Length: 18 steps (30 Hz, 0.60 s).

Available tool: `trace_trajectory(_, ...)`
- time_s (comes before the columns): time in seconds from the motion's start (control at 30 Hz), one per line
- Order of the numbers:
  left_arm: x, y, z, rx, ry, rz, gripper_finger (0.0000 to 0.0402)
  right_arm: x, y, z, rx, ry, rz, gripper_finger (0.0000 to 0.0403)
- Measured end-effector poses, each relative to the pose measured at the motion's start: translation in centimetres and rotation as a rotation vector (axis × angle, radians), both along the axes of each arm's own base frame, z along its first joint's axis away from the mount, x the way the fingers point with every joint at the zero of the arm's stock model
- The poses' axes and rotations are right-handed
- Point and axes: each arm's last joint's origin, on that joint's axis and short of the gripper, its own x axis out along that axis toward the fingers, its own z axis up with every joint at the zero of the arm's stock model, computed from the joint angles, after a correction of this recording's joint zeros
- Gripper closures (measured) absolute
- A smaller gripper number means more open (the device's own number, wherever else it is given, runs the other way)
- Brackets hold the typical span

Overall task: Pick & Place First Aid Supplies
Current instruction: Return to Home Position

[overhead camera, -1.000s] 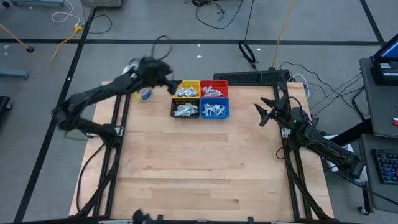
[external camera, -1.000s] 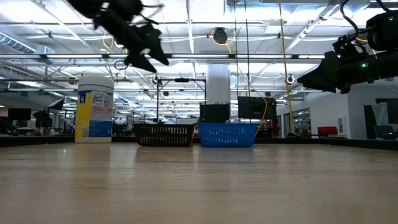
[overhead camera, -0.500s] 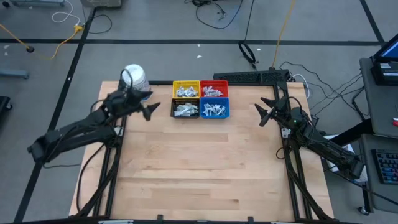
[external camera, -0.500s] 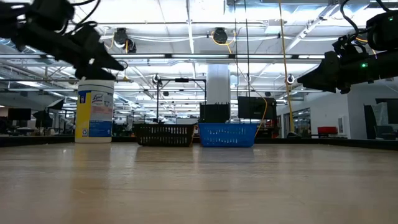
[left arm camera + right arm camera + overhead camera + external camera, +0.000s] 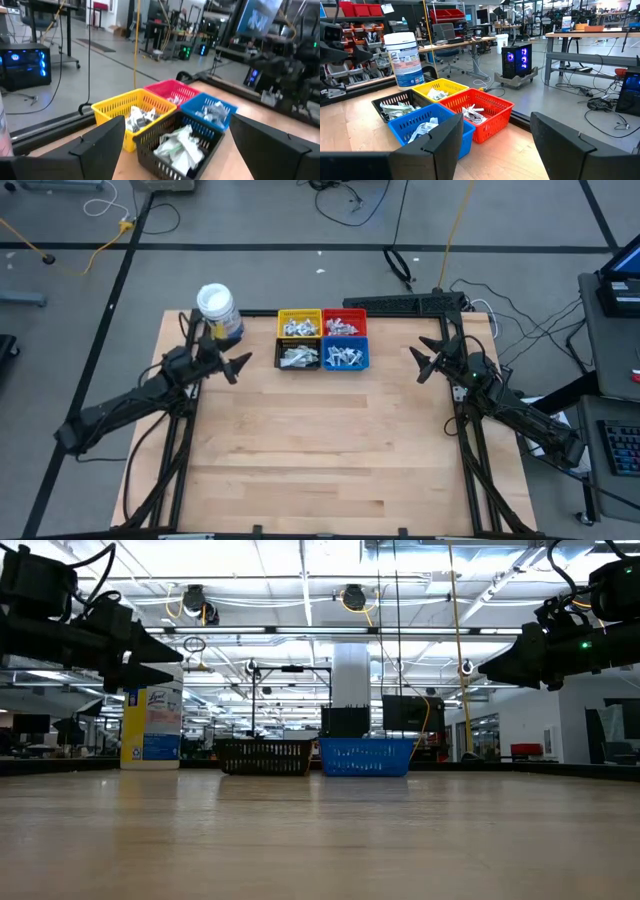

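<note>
The first aid supplies (image 5: 298, 358) are small white packets lying in heaps inside four little bins at the table's far middle: yellow (image 5: 299, 313), red (image 5: 344, 312), black (image 5: 281, 356) and blue (image 5: 364, 355). In the left wrist view the packets (image 5: 177, 145) fill the black bin closest to the camera. My left gripper (image 5: 238, 365) hovers open and level just left of the bins, pointing at them, with nothing between its fingers (image 5: 100, 145). My right gripper (image 5: 420, 365) waits open and level at the right of the bins, also bare (image 5: 495, 127).
A round white-lidded jar (image 5: 217, 305) with a yellow and blue label stands at the far left, behind my left gripper. Bare wood (image 5: 320, 450) stretches across the middle and near part of the table. A dark bar (image 5: 400, 303) lies along the far edge.
My left gripper has come down from high beside the yellow bin, drawing back toward the table's left and near edges. It has tipped up from a downward slant to level and stayed open. The jar it covered from above now shows.
</note>
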Motion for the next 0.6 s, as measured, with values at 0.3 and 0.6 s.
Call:
trace_trajectory(0.3, -0.8, -0.6, 0.2, 0.042, -0.009, -0.008, 0.0024, 0.0, 0.0, 0.0, 0.0, 0.0, 0.0, 0.0175)
trace_trajectory(0.6, -1.5, -1.1, 0.4, 0.062, -0.038, 0.0, 0.0033, 0.0, 0.0, 0.0, 0.0, -0.001, 0.0, 0.0175)
